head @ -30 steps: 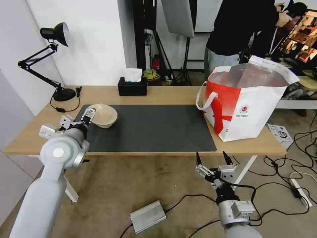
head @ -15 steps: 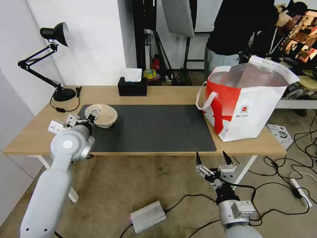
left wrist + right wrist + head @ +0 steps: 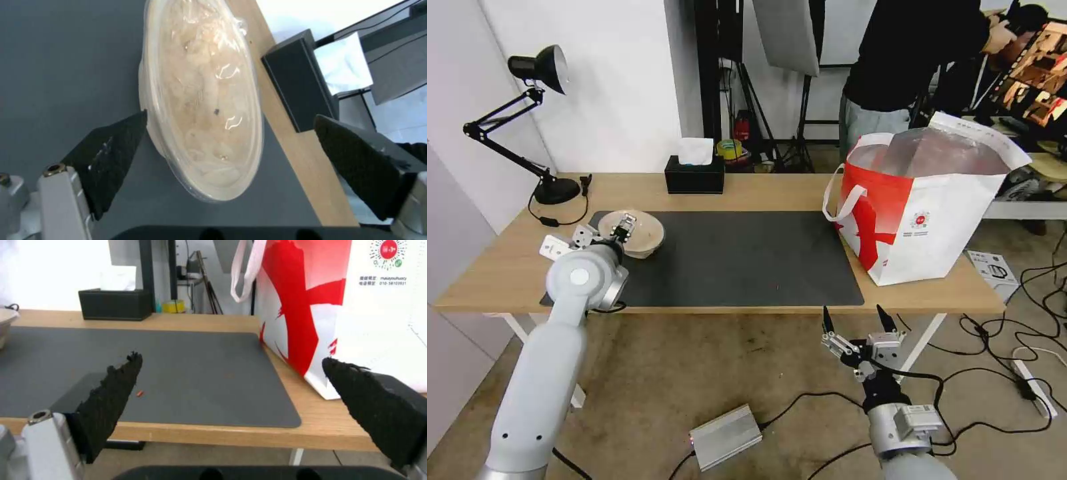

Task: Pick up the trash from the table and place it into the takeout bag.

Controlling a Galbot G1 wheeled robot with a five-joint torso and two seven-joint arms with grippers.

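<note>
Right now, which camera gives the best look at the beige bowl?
The left wrist view: the bowl sits close up between the open left gripper's fingers, showing clear film over its contents. The head view shows it small on the mat, partly behind the gripper. The right wrist view catches just its rim.

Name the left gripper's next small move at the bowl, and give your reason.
Probably ease forward a little, then close. The left gripper is open around the shallow beige bowl, one finger at its rim and the other well clear, so nothing grips it yet.

One beige bowl (image 3: 639,233), one takeout bag (image 3: 927,213)
</note>
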